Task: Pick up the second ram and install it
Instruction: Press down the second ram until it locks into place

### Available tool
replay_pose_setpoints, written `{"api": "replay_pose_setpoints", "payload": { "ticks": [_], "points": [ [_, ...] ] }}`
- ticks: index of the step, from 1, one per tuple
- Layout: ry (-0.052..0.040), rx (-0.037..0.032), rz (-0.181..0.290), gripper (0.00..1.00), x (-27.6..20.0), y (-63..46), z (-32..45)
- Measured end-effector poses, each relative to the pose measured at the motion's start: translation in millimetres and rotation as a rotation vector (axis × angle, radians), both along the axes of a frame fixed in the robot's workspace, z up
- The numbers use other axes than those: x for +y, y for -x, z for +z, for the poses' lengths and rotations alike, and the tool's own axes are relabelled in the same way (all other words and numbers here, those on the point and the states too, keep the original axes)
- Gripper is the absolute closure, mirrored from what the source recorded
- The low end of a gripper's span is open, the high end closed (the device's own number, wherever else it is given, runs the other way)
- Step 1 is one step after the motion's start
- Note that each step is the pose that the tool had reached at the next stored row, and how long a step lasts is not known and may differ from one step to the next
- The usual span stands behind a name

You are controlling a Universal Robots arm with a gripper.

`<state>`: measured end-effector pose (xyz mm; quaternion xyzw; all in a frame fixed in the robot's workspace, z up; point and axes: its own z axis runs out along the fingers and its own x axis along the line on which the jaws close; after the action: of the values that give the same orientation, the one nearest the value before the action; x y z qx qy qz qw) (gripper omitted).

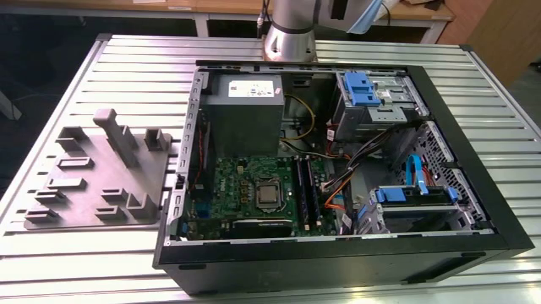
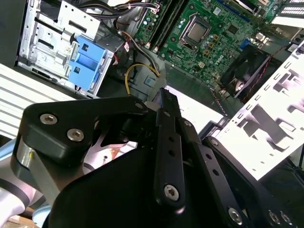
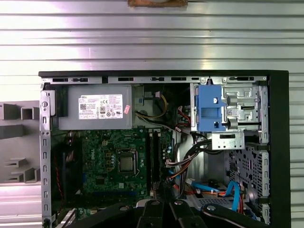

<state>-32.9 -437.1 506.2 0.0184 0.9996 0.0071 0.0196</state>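
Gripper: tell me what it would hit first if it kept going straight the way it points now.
Likely the motherboard inside the open computer case. In the first wrist view the gripper aims down near the memory slots beside the CPU socket. Depth is unclear, so the exact contact spot is uncertain.

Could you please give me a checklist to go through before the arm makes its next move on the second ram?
1. Computer case open, motherboard exposed: ok.
2. Gripper well above the case, touching nothing inside it: ok.
3. Whereabouts of the second ram: cannot tell.
4. Memory slots beside the CPU socket, one free or both filled: cannot tell.
5. Loose cables lie to the exterior view's right of the slots, not across them: ok, as far as the exterior view shows.
6. Grey moulded tray sits flat on the table beside the case: ok.
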Motion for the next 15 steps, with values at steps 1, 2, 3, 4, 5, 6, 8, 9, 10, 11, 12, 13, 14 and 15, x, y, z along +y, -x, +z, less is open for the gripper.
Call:
{"api": "replay_pose_setpoints", "payload": {
  "ticks": [1, 2, 3, 4, 5, 6, 8, 9, 10, 11, 12, 13, 14, 15],
  "points": [
    [0.0, 0.0, 0.0, 0.9, 0.0, 0.0, -0.4],
    [0.0, 0.0, 0.0, 0.9, 0.0, 0.0, -0.9],
    [0.0, 0.0, 0.0, 0.9, 0.0, 0.0, -1.3],
    [0.0, 0.0, 0.0, 0.9, 0.0, 0.0, -1.8],
    [0.0, 0.0, 0.0, 0.9, 0.0, 0.0, -2.2],
    [0.0, 0.0, 0.0, 0.9, 0.0, 0.0, -2.7],
    [-0.0001, 0.0, 0.0, 0.9, 0.0, 0.0, -3.6],
    [-0.0001, 0.0, 0.0, 0.9, 0.0, 0.0, -4.0],
    [0.0, 0.0, 0.0, 0.9, 0.0, 0.0, -4.4],
    [0.0, 0.0, 0.0, 0.9, 0.0, 0.0, -4.9],
    [-0.0001, -0.0001, 0.0, 0.9, 0.0, 0.0, -5.4],
    [0.0, 0.0, 0.0, 0.9, 0.0, 0.0, -5.8],
    [0.0, 0.0, 0.0, 0.9, 0.0, 0.0, -6.2],
    [0.0, 0.0, 0.0, 0.9, 0.0, 0.0, -6.7]
  ]
}}
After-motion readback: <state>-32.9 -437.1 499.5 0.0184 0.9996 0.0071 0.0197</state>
